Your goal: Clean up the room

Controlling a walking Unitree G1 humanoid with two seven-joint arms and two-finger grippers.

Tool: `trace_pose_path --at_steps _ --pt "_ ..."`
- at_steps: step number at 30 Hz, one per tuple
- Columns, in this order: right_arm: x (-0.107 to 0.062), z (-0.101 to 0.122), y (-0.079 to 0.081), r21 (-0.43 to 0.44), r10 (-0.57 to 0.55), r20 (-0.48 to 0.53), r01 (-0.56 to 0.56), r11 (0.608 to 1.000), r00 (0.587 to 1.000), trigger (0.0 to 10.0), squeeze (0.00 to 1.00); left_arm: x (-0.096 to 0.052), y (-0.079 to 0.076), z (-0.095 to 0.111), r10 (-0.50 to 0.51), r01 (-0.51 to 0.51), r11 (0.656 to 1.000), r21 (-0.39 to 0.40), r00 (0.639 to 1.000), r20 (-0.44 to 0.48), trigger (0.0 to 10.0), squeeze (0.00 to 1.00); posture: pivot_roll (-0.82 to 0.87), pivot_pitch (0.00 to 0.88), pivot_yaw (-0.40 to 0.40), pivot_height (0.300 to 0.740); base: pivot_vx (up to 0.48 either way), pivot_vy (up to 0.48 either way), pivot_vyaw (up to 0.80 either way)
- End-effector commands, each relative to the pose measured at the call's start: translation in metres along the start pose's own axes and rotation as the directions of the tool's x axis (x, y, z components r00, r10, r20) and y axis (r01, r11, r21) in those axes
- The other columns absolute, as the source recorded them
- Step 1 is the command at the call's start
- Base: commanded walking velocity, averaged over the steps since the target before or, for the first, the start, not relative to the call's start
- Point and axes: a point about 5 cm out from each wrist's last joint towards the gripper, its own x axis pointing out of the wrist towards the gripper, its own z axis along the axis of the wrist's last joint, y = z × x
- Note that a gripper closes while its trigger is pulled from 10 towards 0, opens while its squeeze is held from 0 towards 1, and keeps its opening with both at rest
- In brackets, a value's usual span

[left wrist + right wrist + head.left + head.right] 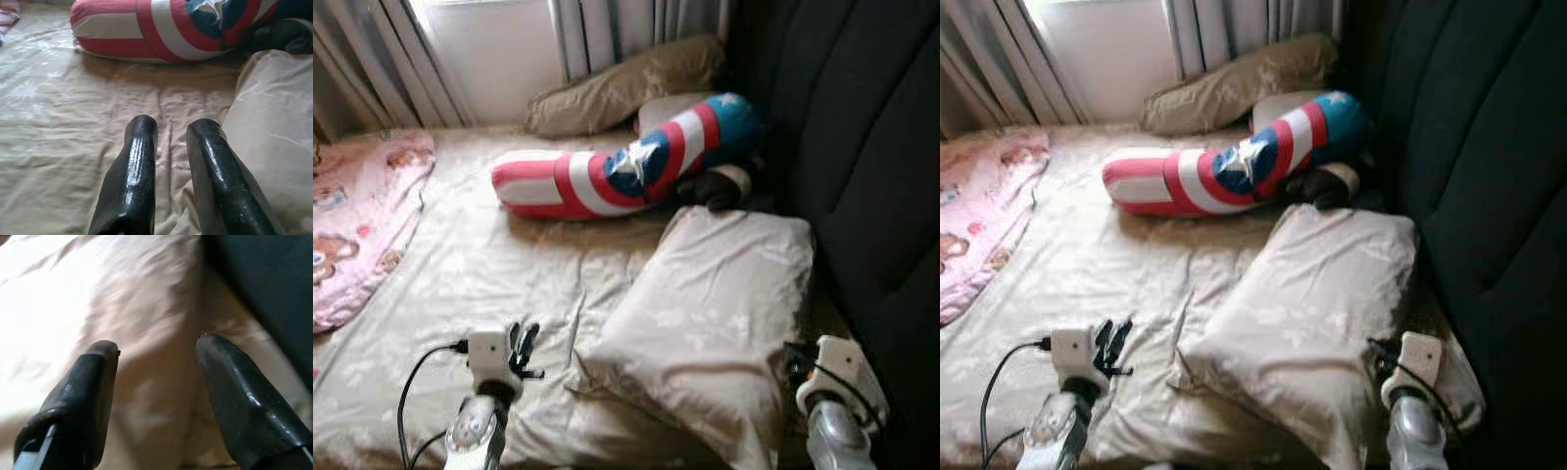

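Right gripper (156, 357) is spread wide, hovering right over the beige pillow (705, 313) at the bed's near edge by the dark headboard (871, 166). Left gripper (171, 132), fingers a little apart, floats over the sheet (480, 274) beside it. I'd pinch deep into the pillow's corner, not just loose fabric, before lifting toward the headboard.

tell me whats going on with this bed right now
The robot is bent over a bed, tidying. Its right gripper is open over the near beige pillow by the dark headboard; its left gripper hovers, slightly open, above the wrinkled sheet. Neither holds anything. A red, white and blue bolster lies behind.
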Motion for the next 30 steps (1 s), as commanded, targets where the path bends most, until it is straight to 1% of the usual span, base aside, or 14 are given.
trace_pose_path --at_steps 1,3,6,9,12,14,16,19,24,26,30 --pt "0.001 -0.003 0.005 0.02 0.031 -0.033 -0.03 0.999 0.999 10.0 1.0 -0.002 0.008 0.001 0.015 -0.015 1.0 0.011 1.0 -0.006 10.0 0.0 -0.01 0.0 0.039 0.659 0.0 0.0 0.0" --pt "0.001 -0.005 0.008 0.047 0.065 -0.052 -0.063 0.997 0.997 10.0 1.0 -0.003 0.009 0.001 0.015 -0.015 1.0 0.014 1.0 -0.009 10.0 0.0 0.0 0.0 0.041 0.659 0.0 0.0 0.0" --pt "0.0 -0.011 0.01 0.027 0.073 -0.105 -0.071 0.997 0.992 10.0 1.0 -0.005 0.011 0.002 0.011 -0.011 1.0 0.024 1.0 -0.013 10.0 0.0 0.01 0.0 0.044 0.659 0.0 0.0 0.0" --pt "0.001 -0.011 0.008 0.043 0.055 -0.124 -0.05 0.998 0.991 10.0 1.0 -0.008 0.013 0.001 0.007 -0.006 0.999 0.034 1.0 -0.017 10.0 0.0 0.02 0.0 0.048 0.659 0.0 0.0 0.0" --pt "0.002 -0.011 0.009 0.033 0.054 -0.132 -0.05 0.998 0.99 10.0 1.0 -0.009 0.015 0.002 0.005 -0.004 0.999 0.038 1.0 -0.018 10.0 0.0 0.02 0.0 0.05 0.659 0.0 0.0 0.0" --pt "0.002 -0.011 0.01 0.053 0.053 -0.136 -0.046 0.998 0.989 10.0 1.0 -0.011 0.016 0.002 0.003 -0.002 0.999 0.043 1.0 -0.018 10.0 0.0 0.03 0.0 0.054 0.659 0.0 0.0 0.0" --pt "0.003 -0.011 0.013 0.074 0.062 -0.14 -0.052 0.996 0.988 10.0 1.0 -0.013 0.018 0.003 0.001 0.0 0.999 0.049 1.0 -0.02 10.0 0.0 0.04 0.0 0.064 0.659 0.0 0.0 0.0" --pt "0.003 -0.011 0.017 0.081 0.064 -0.15 -0.053 0.995 0.987 10.0 1.0 -0.014 0.019 0.004 -0.013 0.015 0.998 0.061 1.0 -0.024 10.0 0.0 0.04 0.0 0.071 0.659 0.0 0.0 0.0" --pt "0.004 -0.01 0.016 0.152 0.035 -0.155 -0.011 0.988 0.987 10.0 1.0 -0.016 0.021 0.006 -0.02 0.022 0.997 0.07 1.0 -0.022 10.0 0.0 0.05 0.0 0.078 0.659 0.0 0.0 0.0" --pt "0.004 -0.012 0.011 0.247 -0.011 -0.164 0.052 0.968 0.986 10.0 1.0 -0.018 0.023 0.007 -0.024 0.026 0.996 0.083 0.999 -0.025 10.0 0.0 0.06 0.0 0.087 0.659 0.0 0.0 0.0" --pt "0.003 -0.011 0.011 0.255 -0.025 -0.144 0.062 0.965 0.989 10.0 1.0 -0.02 0.025 0.008 -0.024 0.027 0.996 0.087 0.999 -0.029 10.0 0.0 0.06 0.0 0.094 0.659 0.0 0.0 0.0"
